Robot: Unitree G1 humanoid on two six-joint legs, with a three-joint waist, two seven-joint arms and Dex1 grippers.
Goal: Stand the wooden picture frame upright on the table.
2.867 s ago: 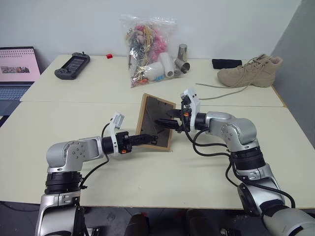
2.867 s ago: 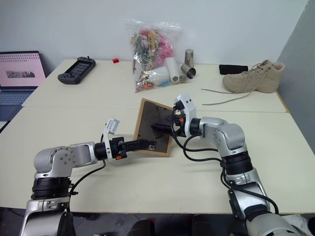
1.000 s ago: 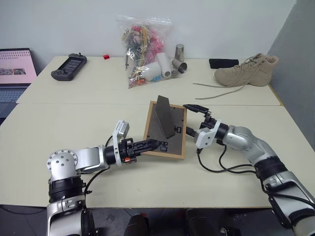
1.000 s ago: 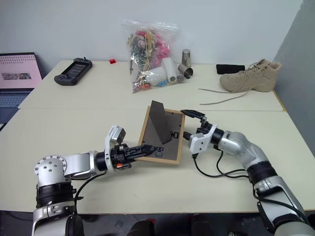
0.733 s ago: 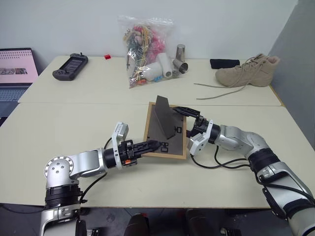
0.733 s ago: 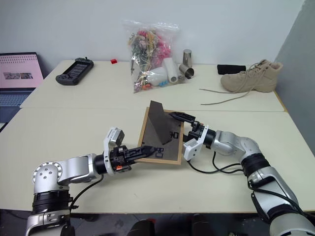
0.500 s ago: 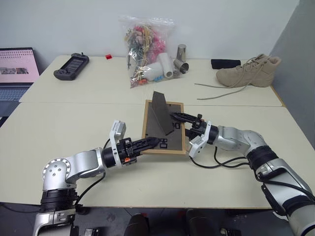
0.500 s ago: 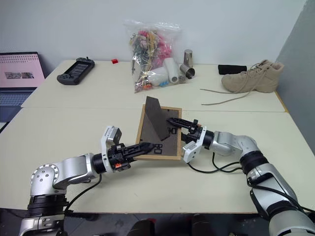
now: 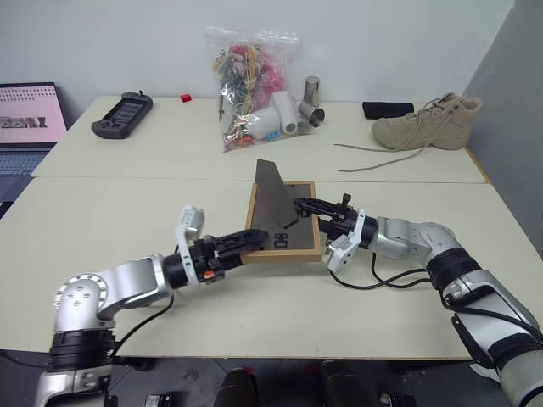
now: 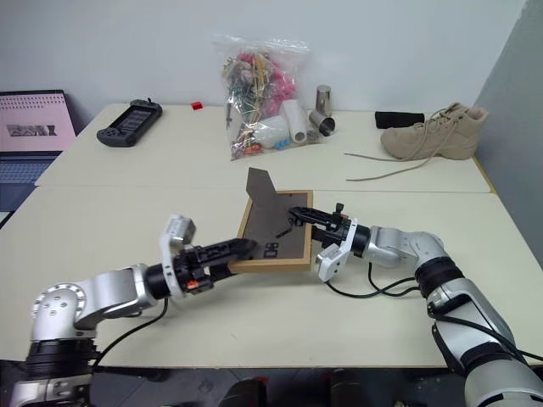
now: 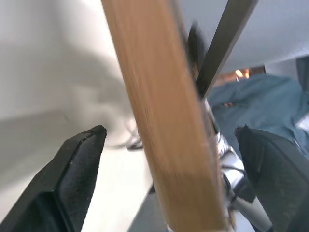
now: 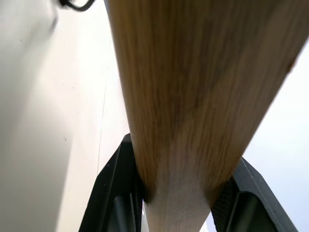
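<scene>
The wooden picture frame hangs tilted just above the table, its dark back towards me and its stand sticking up. My right gripper is shut on the frame's right edge; in the right wrist view the light-wood edge is pinched between both fingers. My left gripper reaches to the frame's lower left corner. In the left wrist view its fingers stand wide apart around the wooden edge without touching it.
At the back stand a clear bag of odds and ends, metal cups, a tan boot with a trailing lace, and a black game controller. A laptop sits at far left.
My right gripper has closed on the frame's right edge. My left gripper has let go, opened and begun to draw back to the left. The frame has tipped flatter.
</scene>
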